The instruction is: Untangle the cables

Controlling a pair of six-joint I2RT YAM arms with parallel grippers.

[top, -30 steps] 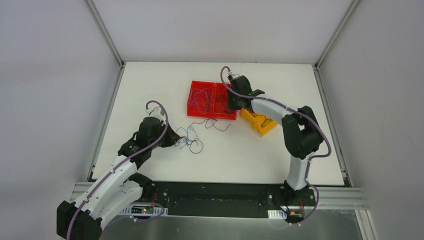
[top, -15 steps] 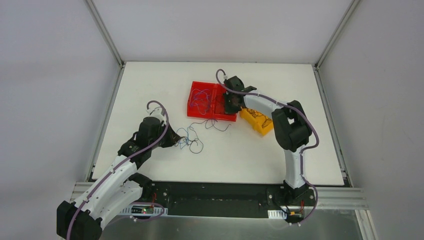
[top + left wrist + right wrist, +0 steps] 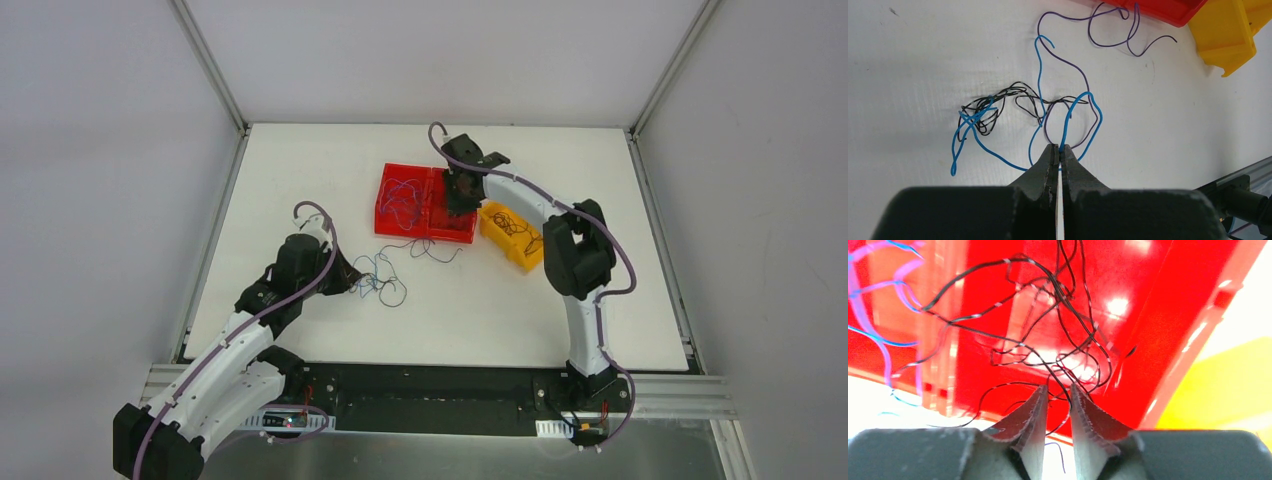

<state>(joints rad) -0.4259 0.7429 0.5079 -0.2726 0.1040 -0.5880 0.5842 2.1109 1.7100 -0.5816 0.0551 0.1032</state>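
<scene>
1. Top view, containers: one red bin [image 3: 425, 233] with two compartments and one yellow bin [image 3: 527, 258] just to its right, both on the white table [image 3: 300, 170]. Blue and purple cables [image 3: 403, 195] lie in the red bin's left compartment, and dark strands [image 3: 515, 228] in the yellow bin.
2. Top view, arms: two. The right arm reaches far out, with the right gripper [image 3: 457, 198] over the red bin's right compartment. The left arm is bent low, with the left gripper [image 3: 352, 283] at a loose tangle [image 3: 381, 275] on the table, near the red bin's front.
3. Left wrist view: the left gripper [image 3: 1058, 148] is pressed closed, pinching a blue cable [image 3: 1068, 111]. The tangle holds blue, purple [image 3: 1108, 31] and black [image 3: 998, 97] strands, too knotted to count.
4. Right wrist view: the right gripper [image 3: 1058, 390] has its fingers slightly parted. A clump of black cables [image 3: 1063, 300] lies in the red compartment, with one strand passing loosely through the gap.
</scene>
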